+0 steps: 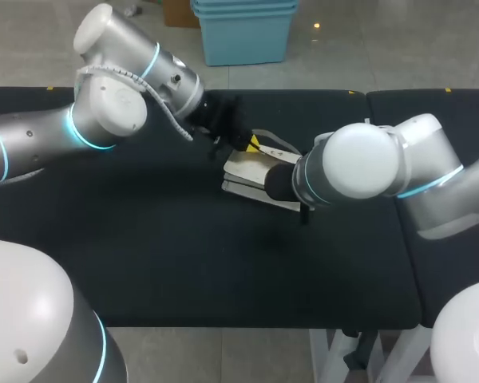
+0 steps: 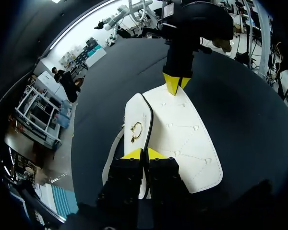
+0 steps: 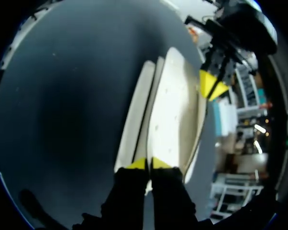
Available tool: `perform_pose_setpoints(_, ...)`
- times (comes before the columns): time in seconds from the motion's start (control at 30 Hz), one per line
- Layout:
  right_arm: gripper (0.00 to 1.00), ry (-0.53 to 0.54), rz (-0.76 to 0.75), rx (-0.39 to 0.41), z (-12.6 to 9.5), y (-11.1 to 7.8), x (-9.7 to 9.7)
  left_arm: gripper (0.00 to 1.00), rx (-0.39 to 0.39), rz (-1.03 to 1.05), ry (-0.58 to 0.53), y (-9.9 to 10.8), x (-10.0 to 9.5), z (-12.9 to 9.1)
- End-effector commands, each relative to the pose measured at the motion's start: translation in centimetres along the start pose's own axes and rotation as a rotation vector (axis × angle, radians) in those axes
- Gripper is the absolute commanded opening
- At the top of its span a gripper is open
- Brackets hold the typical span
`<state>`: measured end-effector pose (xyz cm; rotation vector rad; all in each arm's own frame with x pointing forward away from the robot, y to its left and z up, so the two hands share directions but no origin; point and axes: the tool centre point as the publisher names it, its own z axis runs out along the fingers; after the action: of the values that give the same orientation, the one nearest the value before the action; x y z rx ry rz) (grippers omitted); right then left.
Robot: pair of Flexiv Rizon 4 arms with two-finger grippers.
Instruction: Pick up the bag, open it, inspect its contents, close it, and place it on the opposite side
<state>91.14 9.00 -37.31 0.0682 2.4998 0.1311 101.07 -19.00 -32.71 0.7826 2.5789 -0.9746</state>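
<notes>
A white bag (image 1: 244, 171) lies flat on the black table near its middle, its strap (image 1: 276, 143) trailing at the far side. In the left wrist view the bag (image 2: 182, 134) shows a gold clasp (image 2: 136, 132) and a dark-trimmed edge. My left gripper (image 2: 144, 154) is shut on that edge at one end of the bag. My right gripper (image 3: 148, 164) is pinched shut on the opposite end of the bag (image 3: 173, 110). Each gripper faces the other across the bag. In the head view my left gripper (image 1: 251, 144) shows a yellow tip, while my right arm (image 1: 359, 163) hides its own fingers.
The black table (image 1: 144, 239) stretches wide to the left of the bag and toward the front edge (image 1: 223, 326). A second black table section (image 1: 431, 112) adjoins at the right, under my right arm.
</notes>
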Motion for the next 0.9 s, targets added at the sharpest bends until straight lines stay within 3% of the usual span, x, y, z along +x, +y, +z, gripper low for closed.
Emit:
perform_pose_setpoints(0.03, 0.00, 0.001, -0.002, 0.000, 0.2, -0.3, 0.6, 0.00, 0.014, -0.054, 0.097, 1.1, -2.7, -0.5)
perform_pose_setpoints(0.43, 0.00, 0.001, -0.002, 0.000, 0.2, -0.3, 0.6, 0.00, 0.011, -0.121, 0.124, 1.5, -3.3, -0.2)
perform_pose_setpoints(0.47, 0.00, 0.001, -0.002, 0.000, 0.2, -0.3, 0.6, 0.04, 0.011, -0.110, 0.120, 1.4, -3.1, -0.2)
perform_pose_setpoints(0.57, 0.00, 0.001, -0.002, 0.000, 0.2, -0.3, 0.6, 0.40, -0.002, -0.082, 0.095, 1.2, -2.1, 0.0)
perform_pose_setpoints(0.6, 0.00, 0.001, -0.002, 0.000, 0.2, -0.3, 0.6, 0.57, -0.022, -0.080, 0.074, 1.2, -1.7, 0.2)
perform_pose_setpoints(0.67, 0.00, 0.001, -0.002, 0.000, 0.2, -0.3, 0.6, 0.82, -0.036, -0.078, 0.052, 1.2, -1.0, 0.5)
perform_pose_setpoints(0.7, 0.00, 0.001, -0.002, 0.000, 0.2, -0.3, 0.6, 0.90, -0.048, -0.077, 0.038, 1.2, -0.7, 0.7)
perform_pose_setpoints(0.9, 0.00, 0.001, -0.002, 0.000, 0.2, -0.3, 0.6, 0.92, -0.049, -0.097, 0.017, 1.6, -0.8, 1.9)
